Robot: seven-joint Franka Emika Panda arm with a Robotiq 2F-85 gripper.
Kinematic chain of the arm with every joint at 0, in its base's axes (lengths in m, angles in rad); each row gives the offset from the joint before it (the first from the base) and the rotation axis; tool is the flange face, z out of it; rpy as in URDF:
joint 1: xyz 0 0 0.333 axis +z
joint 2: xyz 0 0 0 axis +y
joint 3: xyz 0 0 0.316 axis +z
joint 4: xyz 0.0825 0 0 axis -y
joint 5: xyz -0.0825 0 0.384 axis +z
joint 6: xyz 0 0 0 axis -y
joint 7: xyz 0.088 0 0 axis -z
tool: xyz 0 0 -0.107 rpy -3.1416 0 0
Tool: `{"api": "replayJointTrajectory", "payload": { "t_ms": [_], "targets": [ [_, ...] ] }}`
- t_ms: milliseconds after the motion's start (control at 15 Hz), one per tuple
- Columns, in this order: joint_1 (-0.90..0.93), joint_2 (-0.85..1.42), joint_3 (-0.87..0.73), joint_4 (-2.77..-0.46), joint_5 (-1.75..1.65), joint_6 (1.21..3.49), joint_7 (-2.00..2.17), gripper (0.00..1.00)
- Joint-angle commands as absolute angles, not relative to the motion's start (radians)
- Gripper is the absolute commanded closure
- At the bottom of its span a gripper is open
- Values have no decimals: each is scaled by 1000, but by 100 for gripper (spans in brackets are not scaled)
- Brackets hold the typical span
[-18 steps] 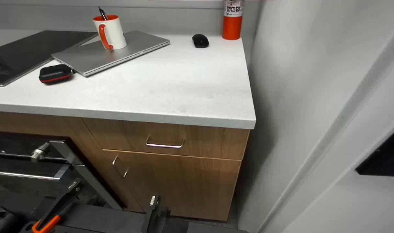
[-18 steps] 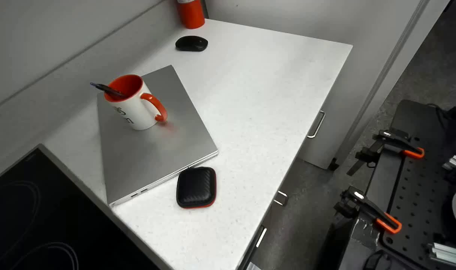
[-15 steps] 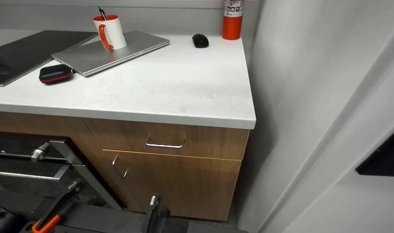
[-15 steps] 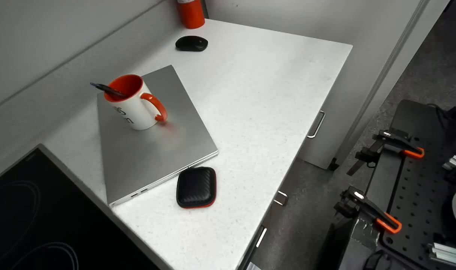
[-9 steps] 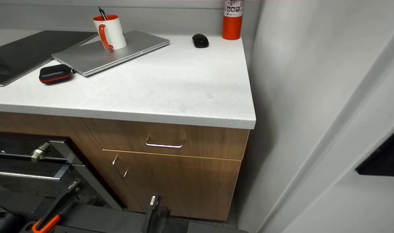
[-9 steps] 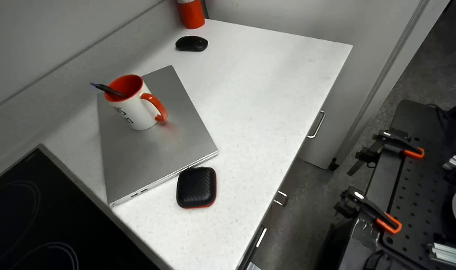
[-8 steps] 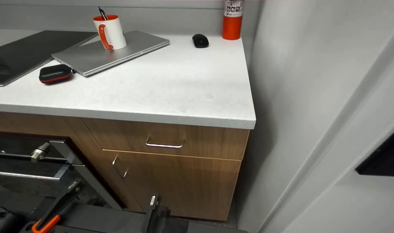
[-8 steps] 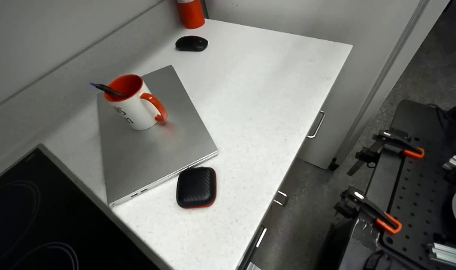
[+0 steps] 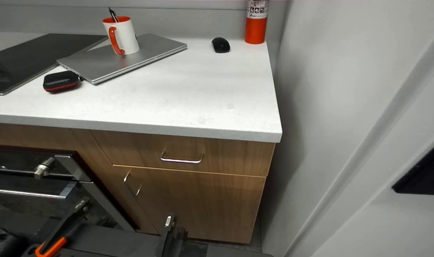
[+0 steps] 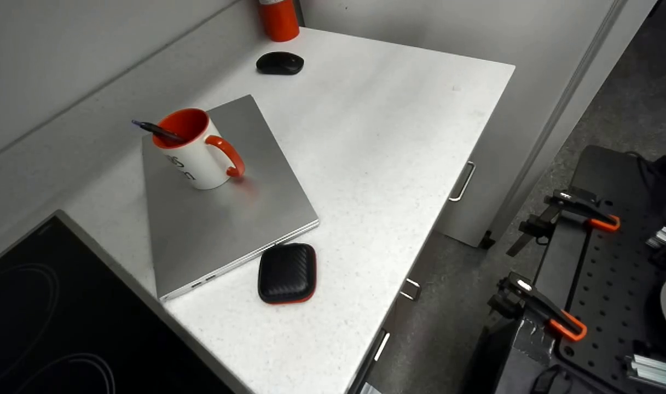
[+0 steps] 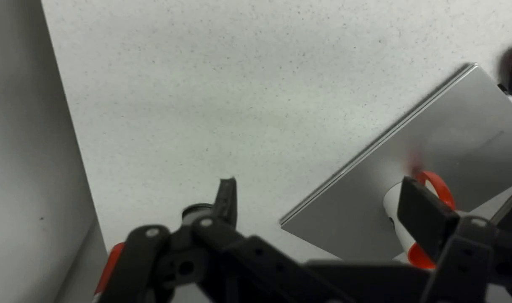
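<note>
The countertop [image 10: 365,158] is now shaded a bit differently in both exterior views. So's the grey wall [image 9: 331,107], pretty subtly.

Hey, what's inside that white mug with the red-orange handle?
A dark pen leans in the mug, one end sticking out over the rim. The mug's wall hides its bottom and the pen's lower end; anything else down there can't be seen.

Black end effector [image 11: 317,185] at the wrist view's lower edge, fingers [image 11: 424,214] wide apart.
</note>
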State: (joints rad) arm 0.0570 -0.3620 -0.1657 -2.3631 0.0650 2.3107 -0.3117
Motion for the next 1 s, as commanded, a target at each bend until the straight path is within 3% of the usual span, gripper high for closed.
{"api": "replayJointTrajectory", "payload": {
  "t_ms": [0, 400, 933],
  "targets": [
    [44, -346, -145, -2355, 77, 2312, -317, 0],
    [58, -321, -149, -2337, 101, 2330, -343, 0],
    [226, -69, -116, -2202, 486, 2568, -710, 0]
  ]
}}
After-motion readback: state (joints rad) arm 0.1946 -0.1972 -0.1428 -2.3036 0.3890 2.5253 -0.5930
